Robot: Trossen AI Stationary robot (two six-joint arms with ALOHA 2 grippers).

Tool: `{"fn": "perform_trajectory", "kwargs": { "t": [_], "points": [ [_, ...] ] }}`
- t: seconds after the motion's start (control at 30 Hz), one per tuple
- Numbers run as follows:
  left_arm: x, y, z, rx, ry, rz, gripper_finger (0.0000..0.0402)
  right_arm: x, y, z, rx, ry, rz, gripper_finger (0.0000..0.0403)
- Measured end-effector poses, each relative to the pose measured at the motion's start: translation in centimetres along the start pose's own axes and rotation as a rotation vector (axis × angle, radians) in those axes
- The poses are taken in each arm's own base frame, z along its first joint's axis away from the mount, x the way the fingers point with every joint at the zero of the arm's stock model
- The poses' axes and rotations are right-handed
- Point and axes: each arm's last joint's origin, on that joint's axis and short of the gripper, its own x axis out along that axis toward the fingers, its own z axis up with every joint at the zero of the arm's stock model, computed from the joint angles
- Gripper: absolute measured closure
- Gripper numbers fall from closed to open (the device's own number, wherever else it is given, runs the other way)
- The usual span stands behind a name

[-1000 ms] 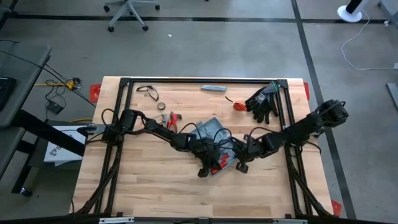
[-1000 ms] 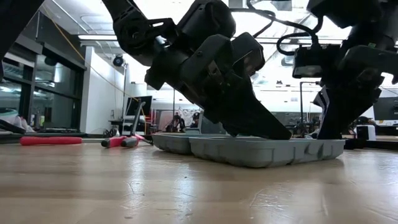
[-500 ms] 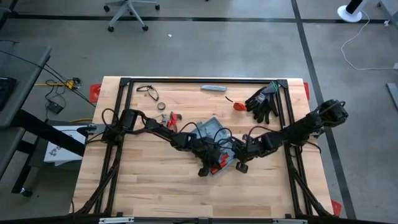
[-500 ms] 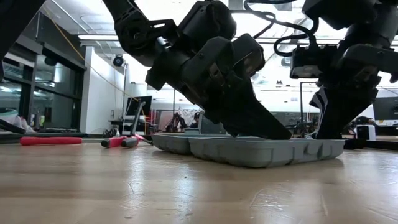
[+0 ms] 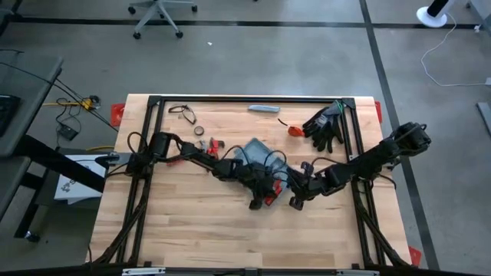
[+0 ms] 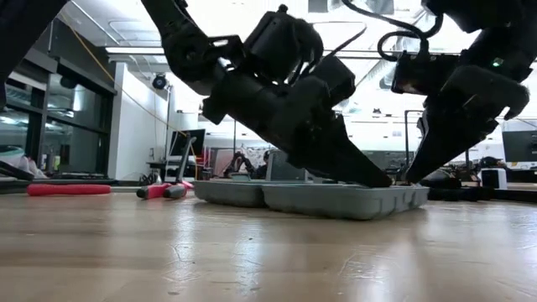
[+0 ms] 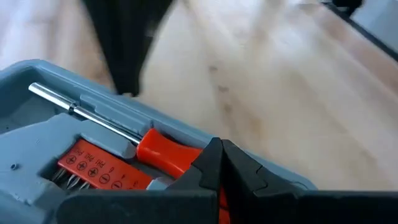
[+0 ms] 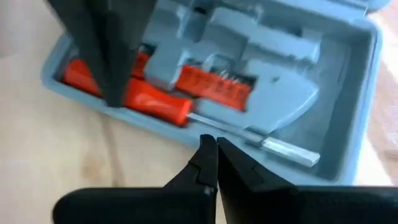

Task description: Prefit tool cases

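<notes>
Blue-grey tool case (image 5: 257, 157): laid open (red-handled tools inside).
Left gripper (image 5: 258, 201): pressed together, at its front edge.
Right gripper (image 5: 295, 202): pressed together, beside it.

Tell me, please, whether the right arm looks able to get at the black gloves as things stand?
Probably yes. The gloves lie bare by the table's far right corner, on that arm's side. The right end effector, shut, is at the open case, and nothing stands between.

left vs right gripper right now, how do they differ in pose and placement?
The left gripper has its tip down on the open case, on the red-handled screwdriver; the right gripper sits just off the case's edge, over the bare table. In the low view, the left leans at a shallow angle and the right slants more steeply. Both have their jaws shut and hold nothing.
</notes>
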Motion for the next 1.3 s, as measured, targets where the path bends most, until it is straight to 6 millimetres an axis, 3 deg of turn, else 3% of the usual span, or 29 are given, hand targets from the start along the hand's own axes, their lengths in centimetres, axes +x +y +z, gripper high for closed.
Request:
{"fn": "perform_trajectory", "kwargs": {
  "t": [0.23,0.57,0.87,1.1,1.3],
  "points": [
    [-0.7,2.4,-0.1,-0.048,-0.004,-0.026,0.0402,0.4,-1.4,0.7,-0.004,-0.007,-0.084,0.0403],
    [-0.3,2.5,-0.7,-0.052,0.003,-0.031,0.0402,1.4,-3.5,2.0,0.009,0.046,-0.054,0.0403],
    [0.1,2.4,-1.0,-0.057,0.0,-0.048,0.0402,3.9,-4.2,2.2,0.021,0.103,-0.043,0.0403],
    [0.1,2.1,-0.6,-0.067,-0.037,-0.079,0.0401,2.9,-3.8,2.1,0.009,0.073,-0.041,0.0403],
    [-1.1,1.1,0.9,-0.045,-0.042,-0.109,0.0401,1.4,-3.9,2.5,-0.003,0.012,-0.056,0.0403]
  ]
}}
